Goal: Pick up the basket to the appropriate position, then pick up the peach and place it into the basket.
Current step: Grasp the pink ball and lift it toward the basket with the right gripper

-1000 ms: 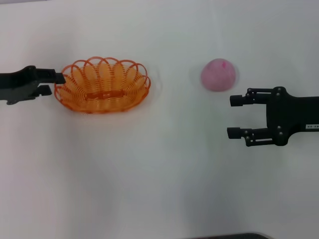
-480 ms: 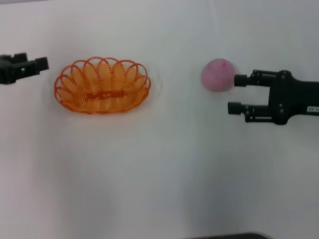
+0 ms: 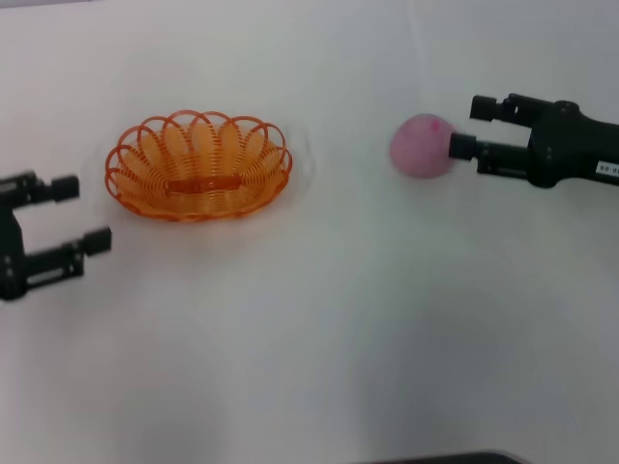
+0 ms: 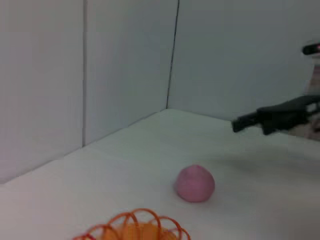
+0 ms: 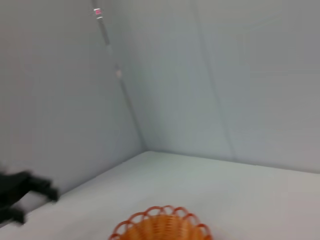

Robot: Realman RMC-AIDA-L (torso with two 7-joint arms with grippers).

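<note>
The orange basket (image 3: 198,166) rests on the white table, left of centre. The pink peach (image 3: 420,146) lies to its right, apart from it. My right gripper (image 3: 472,127) is open just right of the peach, its near fingertip (image 3: 462,147) at the peach's edge; the peach is not between the fingers. My left gripper (image 3: 81,213) is open and empty, left of and nearer than the basket, not touching it. The left wrist view shows the peach (image 4: 195,183), the basket rim (image 4: 135,227) and the right gripper (image 4: 265,118). The right wrist view shows the basket (image 5: 162,227).
White walls meet in a corner behind the table (image 4: 172,60). The white table (image 3: 309,338) stretches bare toward the near edge. In the right wrist view the left gripper (image 5: 25,192) shows far off.
My left gripper has left the basket's left rim, opened and moved nearer to me. My right gripper has moved away from me, up to the peach's right side. The basket has not moved.
</note>
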